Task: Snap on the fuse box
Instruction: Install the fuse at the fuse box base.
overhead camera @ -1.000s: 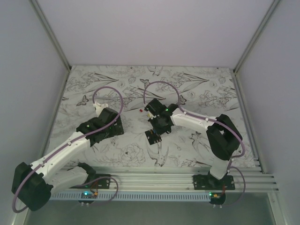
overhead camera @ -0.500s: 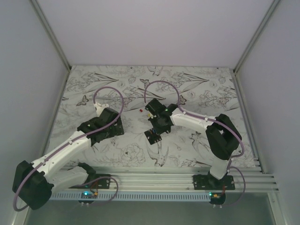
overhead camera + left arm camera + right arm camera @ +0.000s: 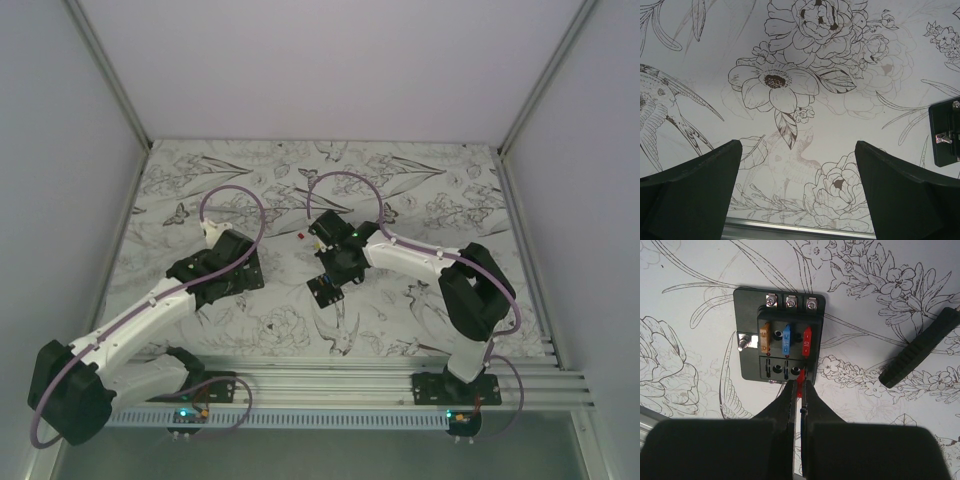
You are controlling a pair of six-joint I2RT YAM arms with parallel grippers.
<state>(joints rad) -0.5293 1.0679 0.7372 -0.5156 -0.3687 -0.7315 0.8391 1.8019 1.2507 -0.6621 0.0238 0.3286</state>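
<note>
Note that the fuse box (image 3: 780, 332) lies flat on the tabletop (image 3: 700, 300) directly ahead of the right gripper (image 3: 799, 386), the nearer one, which is clenched on what appears to be a red fuse (image 3: 800, 390) at the box's near slot row, while the left gripper (image 3: 797, 145) stands released alongside.

The counter (image 3: 420, 180) wears a white sheet printed with black line drawings of flowers, leaves, butterflies and birds; the left wrist view shows a big open bloom (image 3: 772, 85) and a bird's wing (image 3: 670, 115) up close, with faint brownish marks on the print. Plain pale lilac walls close three sides: the back wall (image 3: 330, 60), the left wall (image 3: 50, 200), the right wall (image 3: 590, 230); a grey metal post (image 3: 108, 75) runs up each rear corner. A ribbed aluminium rail (image 3: 330, 385) lines the near edge; the light is soft and even, the shadows faint.
</note>
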